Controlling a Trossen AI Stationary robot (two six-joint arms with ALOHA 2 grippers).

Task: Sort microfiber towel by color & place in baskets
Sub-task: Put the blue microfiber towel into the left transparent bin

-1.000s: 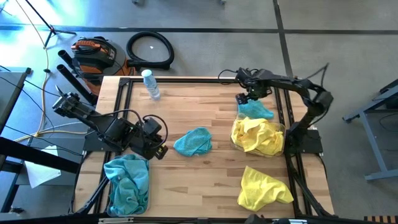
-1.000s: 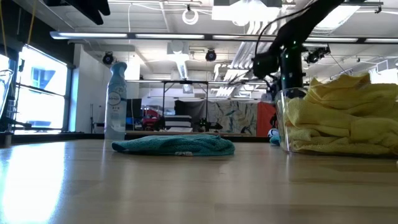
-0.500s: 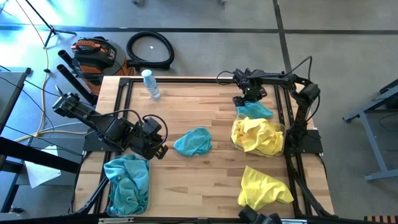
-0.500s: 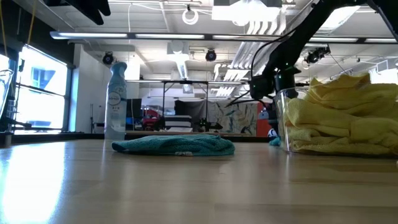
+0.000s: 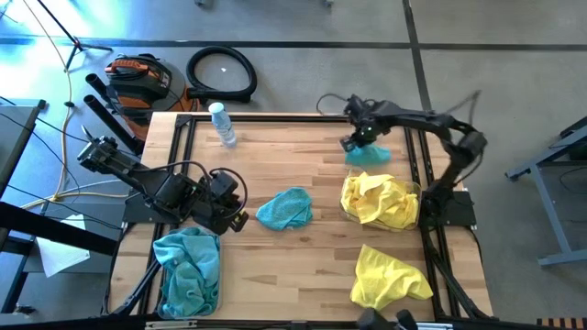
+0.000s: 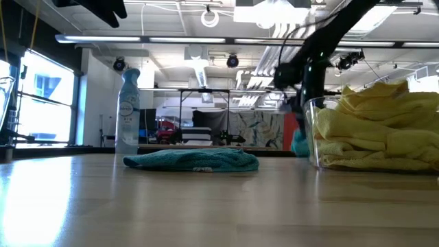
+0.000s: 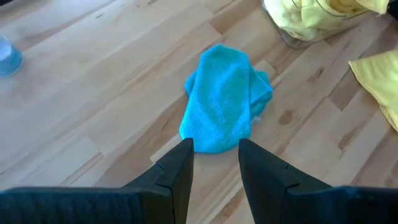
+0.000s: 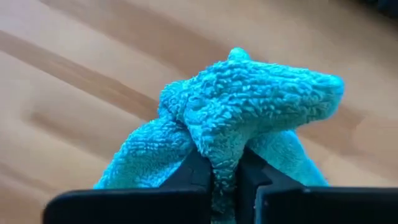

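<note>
A teal towel (image 8: 242,106) is pinched in the closed jaws of the right gripper (image 5: 359,139) at the table's far edge, beside the yellow-filled basket (image 5: 415,197), presumably for carrying to the teal basket (image 5: 163,286). The left gripper (image 7: 216,158) is held part-open to the left of another teal towel (image 7: 225,98).

Bare wood runs open across the table (image 5: 312,257) between the teal cloth (image 5: 284,208) at its middle and the front edge. The spray bottle (image 5: 222,125) stands at the far left corner; the yellow-filled basket (image 5: 381,202) and loose yellow towel (image 5: 388,276) crowd the right edge.
</note>
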